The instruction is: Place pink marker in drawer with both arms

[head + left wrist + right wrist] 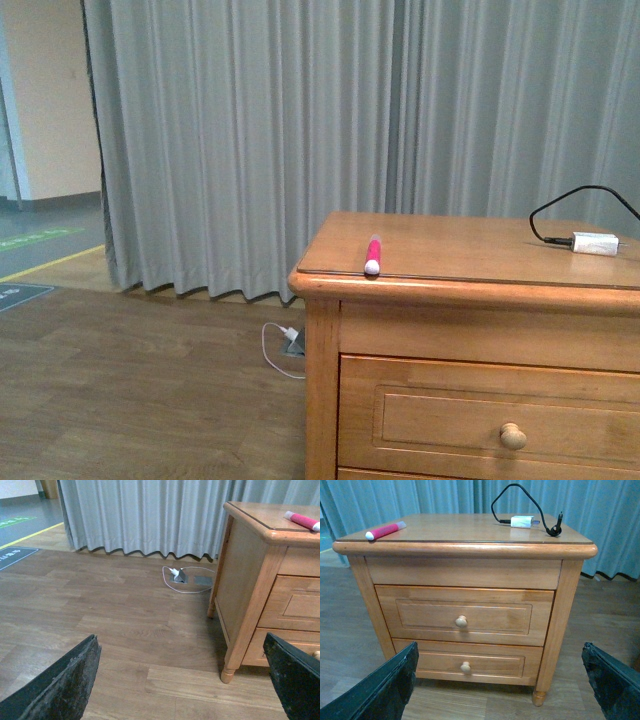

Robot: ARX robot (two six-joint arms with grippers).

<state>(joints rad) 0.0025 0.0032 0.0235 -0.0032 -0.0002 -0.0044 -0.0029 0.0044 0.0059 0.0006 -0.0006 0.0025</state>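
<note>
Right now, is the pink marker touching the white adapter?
Apart. The right wrist view shows bare cabinet top between the pink marker and the white adapter.

Soft, even indoor light fell from above, leaving only faint shadow beneath the lip of the worktop. The front view was dim and slightly grainy. In the right wrist view the curtain took a blue cast. The left claw and right claw showed dark, their near fingers blurred.
</note>
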